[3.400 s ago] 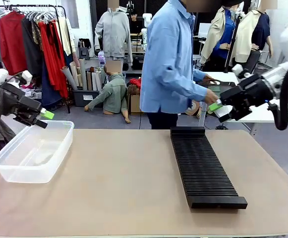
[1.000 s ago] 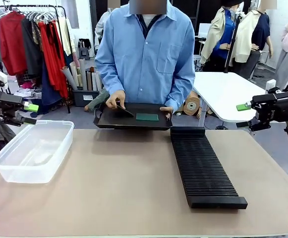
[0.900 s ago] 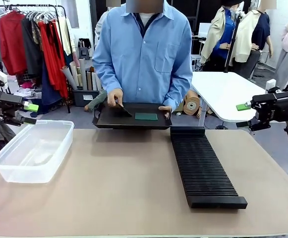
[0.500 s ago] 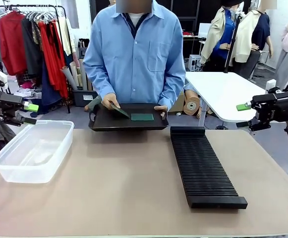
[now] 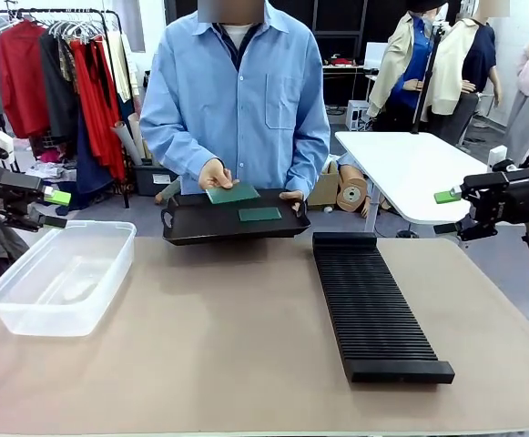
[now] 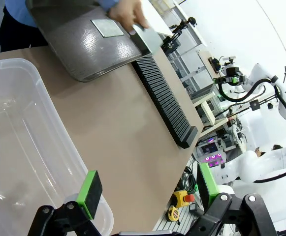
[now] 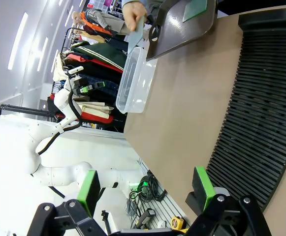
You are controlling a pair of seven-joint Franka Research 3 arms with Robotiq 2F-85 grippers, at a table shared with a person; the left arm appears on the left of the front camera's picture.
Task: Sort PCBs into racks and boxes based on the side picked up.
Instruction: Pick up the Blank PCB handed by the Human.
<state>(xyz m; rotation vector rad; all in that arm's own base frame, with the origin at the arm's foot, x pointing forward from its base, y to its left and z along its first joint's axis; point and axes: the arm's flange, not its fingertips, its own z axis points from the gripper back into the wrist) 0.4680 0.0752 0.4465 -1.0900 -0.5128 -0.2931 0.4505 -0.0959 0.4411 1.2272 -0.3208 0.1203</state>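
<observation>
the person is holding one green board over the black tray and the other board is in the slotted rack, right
No. The person's hand holds one thin green board above the shallow black tray, but the other green board lies flat on that tray, not in the long black slotted rack, as the front view shows.

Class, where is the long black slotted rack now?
Front view: the long black slotted rack lies on the table's right half, far end beside the shallow black tray a person holds.

Front faces person [image 5: 237,100], wrist views share rack [image 6: 165,101]
</observation>
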